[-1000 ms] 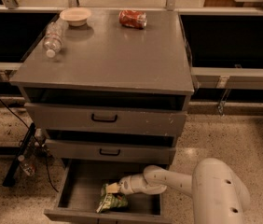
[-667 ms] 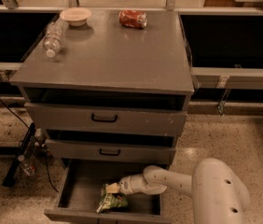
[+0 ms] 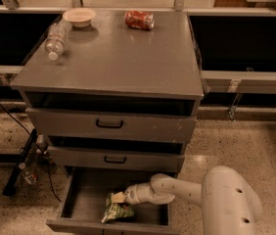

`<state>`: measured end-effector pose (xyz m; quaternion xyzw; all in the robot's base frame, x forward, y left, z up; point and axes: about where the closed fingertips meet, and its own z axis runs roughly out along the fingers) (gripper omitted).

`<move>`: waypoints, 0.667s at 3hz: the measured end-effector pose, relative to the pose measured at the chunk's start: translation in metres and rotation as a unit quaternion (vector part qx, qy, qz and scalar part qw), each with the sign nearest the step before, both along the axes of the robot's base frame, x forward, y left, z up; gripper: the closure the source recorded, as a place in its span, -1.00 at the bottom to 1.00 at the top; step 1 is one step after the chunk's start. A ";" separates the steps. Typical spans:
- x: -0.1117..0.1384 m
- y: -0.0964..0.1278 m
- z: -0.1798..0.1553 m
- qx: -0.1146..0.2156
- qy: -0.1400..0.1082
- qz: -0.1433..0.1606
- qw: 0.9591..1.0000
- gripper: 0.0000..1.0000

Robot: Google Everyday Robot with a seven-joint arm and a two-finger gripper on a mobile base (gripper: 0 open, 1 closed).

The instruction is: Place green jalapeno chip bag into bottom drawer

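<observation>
The green jalapeno chip bag (image 3: 116, 210) lies on the grey floor of the pulled-out bottom drawer (image 3: 86, 197), toward its front middle. My gripper (image 3: 120, 198) reaches into the drawer from the right on the white arm (image 3: 177, 190). Its tip sits at the bag's upper edge, touching or just above it. The two upper drawers (image 3: 109, 124) with black handles are shut.
On the cabinet top (image 3: 113, 58) lie a clear plastic bottle (image 3: 56, 37), a pale bowl (image 3: 79, 16) and a crushed red can (image 3: 139, 19). Black cables and a stand (image 3: 23, 160) lie on the speckled floor at the left. A shelf rail (image 3: 245, 80) runs at the right.
</observation>
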<state>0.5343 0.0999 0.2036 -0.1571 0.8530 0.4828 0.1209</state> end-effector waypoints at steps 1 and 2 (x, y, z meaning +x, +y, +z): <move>0.000 0.000 0.000 0.000 0.000 0.000 1.000 -0.27; 0.000 0.000 0.000 0.000 0.000 0.000 1.000 -0.73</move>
